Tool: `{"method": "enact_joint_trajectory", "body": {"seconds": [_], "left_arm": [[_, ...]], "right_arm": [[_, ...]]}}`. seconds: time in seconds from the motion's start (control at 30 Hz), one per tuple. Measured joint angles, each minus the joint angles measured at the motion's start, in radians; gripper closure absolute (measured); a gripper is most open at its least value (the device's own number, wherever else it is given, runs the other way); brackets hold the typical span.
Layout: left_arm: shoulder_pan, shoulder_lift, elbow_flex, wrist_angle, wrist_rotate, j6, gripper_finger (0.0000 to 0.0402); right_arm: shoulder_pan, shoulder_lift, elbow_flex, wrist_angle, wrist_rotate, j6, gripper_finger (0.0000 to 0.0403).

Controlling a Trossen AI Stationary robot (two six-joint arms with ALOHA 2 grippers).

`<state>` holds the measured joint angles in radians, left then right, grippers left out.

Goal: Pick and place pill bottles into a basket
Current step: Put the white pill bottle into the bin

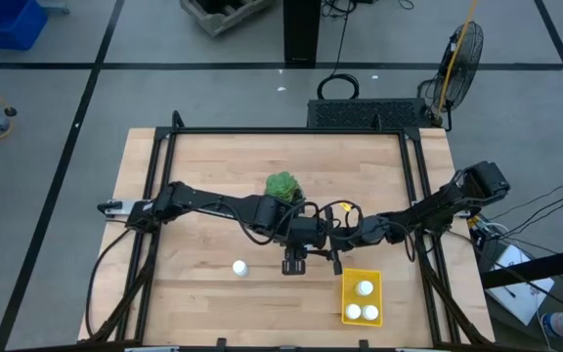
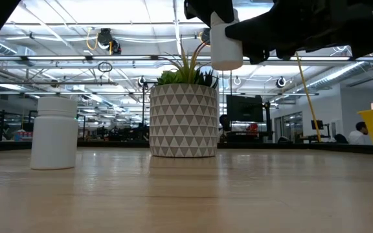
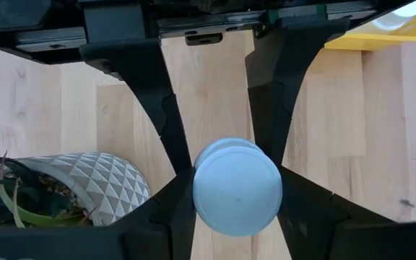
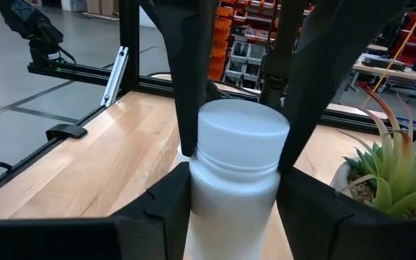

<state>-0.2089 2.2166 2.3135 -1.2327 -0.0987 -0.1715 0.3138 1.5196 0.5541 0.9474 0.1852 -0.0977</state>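
— Above the middle of the surface [image 1: 203,166], just in front of the potted plant [image 2: 182,120], what is hanging in the air?

— The raised pill bottle [image 2: 226,42] is hanging there, upright and well clear of the wood. Both arms are meeting at it.

— Which one is gripping it?

— Both. The left end effector [image 3: 237,209] is pinching the raised pill bottle between its two dark fingers [image 3: 170,206]. The right end effector [image 4: 235,206] is pressing its own fingers [image 4: 166,206] against the white body, just under the cap.

— And the other bottles?

— The lone pill bottle [image 1: 239,267] is standing on the surface toward the left arm's side, apart from the plant; in the low view it is sitting upright beside the pot. The basket [image 1: 347,293], bright yellow, is resting near the front edge on the right arm's side, and three pill bottles [image 1: 365,288] are sitting inside it, caps up.

— Is the raised one over the basket?

— No, it is hovering beside it, nearer the plant.
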Motion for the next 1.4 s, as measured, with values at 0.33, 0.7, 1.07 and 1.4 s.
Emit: {"method": "enact_joint_trajectory", "body": {"seconds": [0.33, 0.7, 1.07, 1.4], "left_arm": [[0.002, -0.018, 0.0, 0.005, -0.001, 0.009, 0.0155], [0.002, -0.073, 0.0, -0.064, -0.025, 0.012, 0.0164], [0.0, -0.083, 0.0, -0.215, -0.107, -0.033, 0.018], [-0.059, -0.126, 0.0, -0.16, -0.166, 0.053, 0.0203]], "right_arm": [[0.0, -0.001, 0.003, 0.007, 0.004, 0.004, 0.0241], [0.001, -0.004, 0.009, 0.018, 0.003, 0.007, 0.0242], [0.005, -0.023, 0.005, -0.01, -0.005, 0.003, 0.0242], [0.005, -0.129, 0.003, -0.123, 0.001, 0.002, 0.0241]]}}
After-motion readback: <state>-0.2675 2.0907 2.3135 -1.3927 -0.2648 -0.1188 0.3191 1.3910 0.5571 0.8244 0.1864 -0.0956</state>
